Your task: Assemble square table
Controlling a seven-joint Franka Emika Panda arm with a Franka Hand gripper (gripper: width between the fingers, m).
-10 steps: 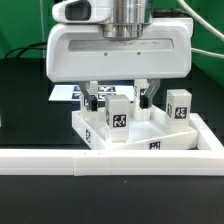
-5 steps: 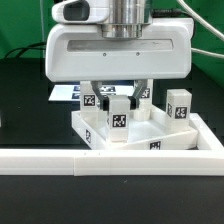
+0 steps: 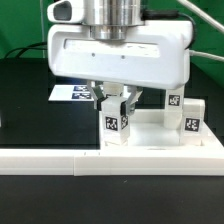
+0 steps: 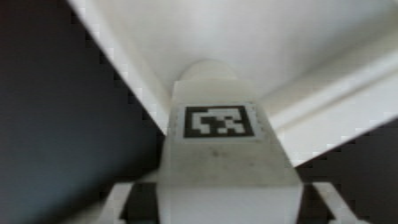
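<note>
My gripper (image 3: 114,105) is shut on a white leg block (image 3: 114,124) with a black-and-white tag and holds it upright. The block's foot is at the left corner of the square table slab (image 3: 152,137) in the exterior view. The slab lies rim up against the rail. Two more tagged leg blocks (image 3: 191,116) (image 3: 172,101) stand at the slab's right side. In the wrist view the held leg block (image 4: 217,150) fills the middle between my fingers (image 4: 134,200), and my gripper (image 4: 217,208) closes on its sides. Whether the leg is seated in a socket is hidden.
The long white L-shaped rail (image 3: 90,160) runs along the front and up the exterior view's right side (image 3: 212,125). The marker board (image 3: 68,93) lies flat behind my gripper on the black table. A white edge (image 4: 151,55) runs diagonally past the leg in the wrist view.
The slab has shifted toward the exterior view's right and now lies square along the rail. My gripper and the held leg have moved slightly left and nearer. A second leg block now shows at the right.
</note>
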